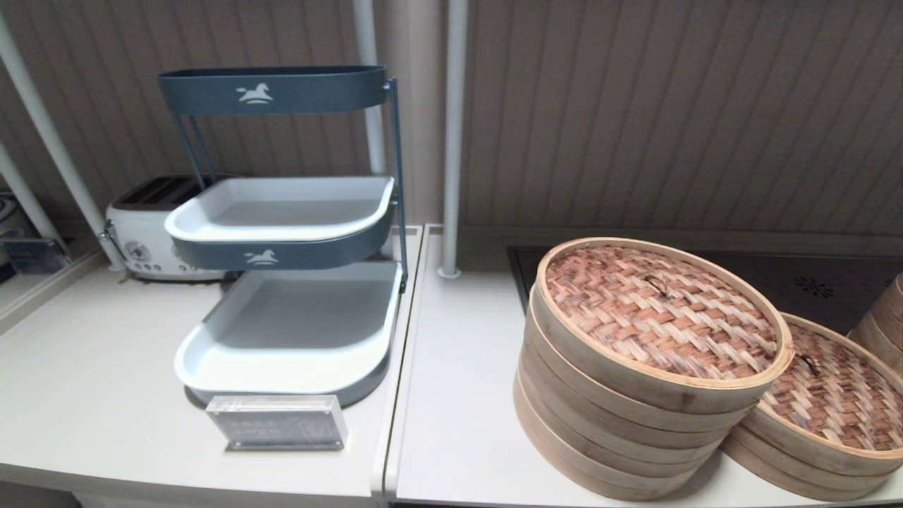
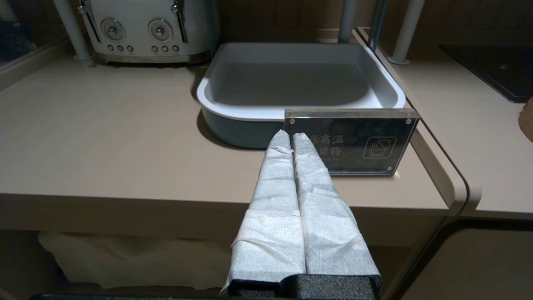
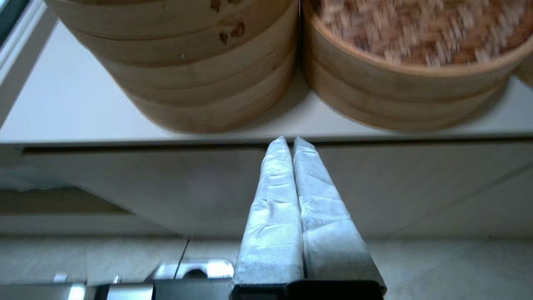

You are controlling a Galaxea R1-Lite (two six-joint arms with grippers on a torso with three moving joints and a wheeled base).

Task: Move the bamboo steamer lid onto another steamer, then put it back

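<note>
Resting on the tall steamer stack (image 1: 621, 430): bamboo steamer lid (image 1: 663, 314) | low steamer (image 1: 825, 423) touching alongside | right gripper (image 3: 288, 142) fingers pressed together, below counter edge | left gripper (image 2: 289, 136) pressed together, near acrylic sign (image 2: 354, 146)

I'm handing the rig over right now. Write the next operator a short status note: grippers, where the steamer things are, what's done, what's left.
Left gripper: shut, empty, low in front of the counter near the acrylic sign. Parked.
Right gripper: shut, empty, below the counter edge, facing the gap between the two steamers.
The bamboo steamer lid sits on the taller stack, nothing touching it. Another steamer, the low one to the stack's right, carries its own woven lid.
Done: nothing that shows; no grasp made.
Left: lift the lid, set it on the low steamer, return it.
</note>
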